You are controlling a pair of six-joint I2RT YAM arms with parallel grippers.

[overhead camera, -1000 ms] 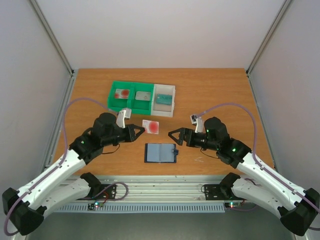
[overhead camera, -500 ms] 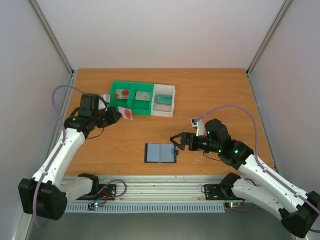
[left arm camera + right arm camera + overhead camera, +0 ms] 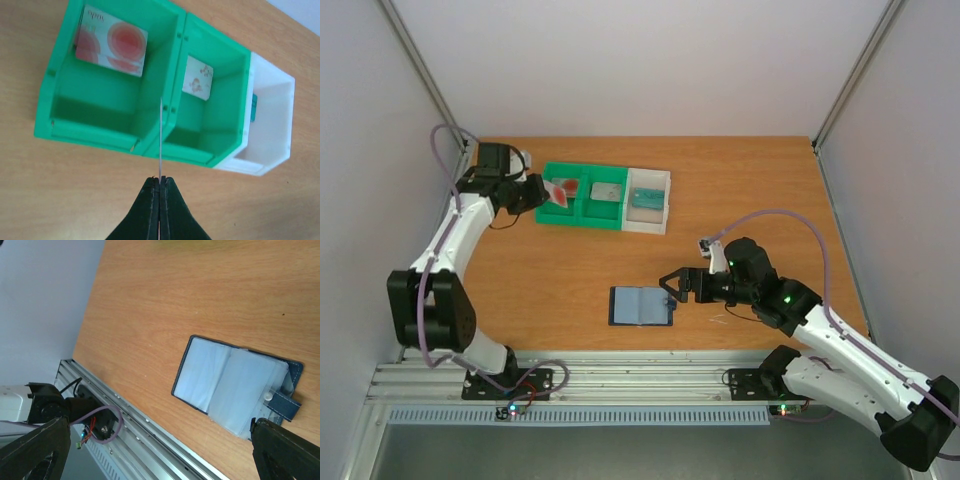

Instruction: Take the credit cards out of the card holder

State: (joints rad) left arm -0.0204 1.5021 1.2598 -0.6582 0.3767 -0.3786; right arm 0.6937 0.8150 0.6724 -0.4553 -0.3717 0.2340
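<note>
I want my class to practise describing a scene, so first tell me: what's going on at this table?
A two-armed robot is emptying a card holder, which lies open on the table. The left gripper is shut on a credit card with a red blotch and holds it over the green tray, whose left compartment already holds a similar card. The right gripper is open, poised at the holder's tab edge.

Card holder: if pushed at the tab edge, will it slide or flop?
Probably slides: the card holder lies open, flat on the smooth table. Likely floppy lifted by one edge, folding at its spine. Its pockets look slick; the tab seems a better hold.
</note>
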